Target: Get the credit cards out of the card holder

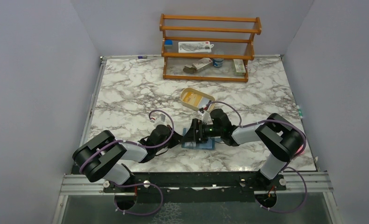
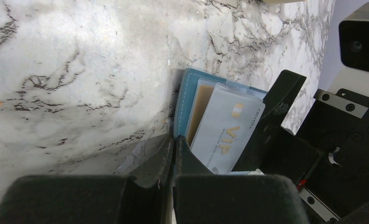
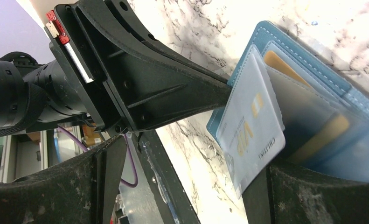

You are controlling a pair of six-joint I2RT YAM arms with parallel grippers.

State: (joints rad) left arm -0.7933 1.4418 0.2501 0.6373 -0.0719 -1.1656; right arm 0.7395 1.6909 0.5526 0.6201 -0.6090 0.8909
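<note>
Left wrist view: the left gripper [image 2: 173, 154], fingers pressed together with no gap, bears on the near edge of the card holder [image 2: 184, 100]. This teal wallet lies open on the marble table [image 2: 80, 70], and serves as landmark. A pale credit card [image 2: 226, 133] marked VIP sticks partly out of its slots, with a tan card [image 2: 198, 109] just beside it, deeper in. Right wrist view: the right gripper [image 3: 182, 186] stands wide, its fingers [image 3: 313, 191] spread on either side of the protruding VIP card without clamping it. Top external view: an oval tan tray [image 1: 196, 99] lies beyond the wallet; farther back stands a wooden rack [image 1: 209, 46].
</note>
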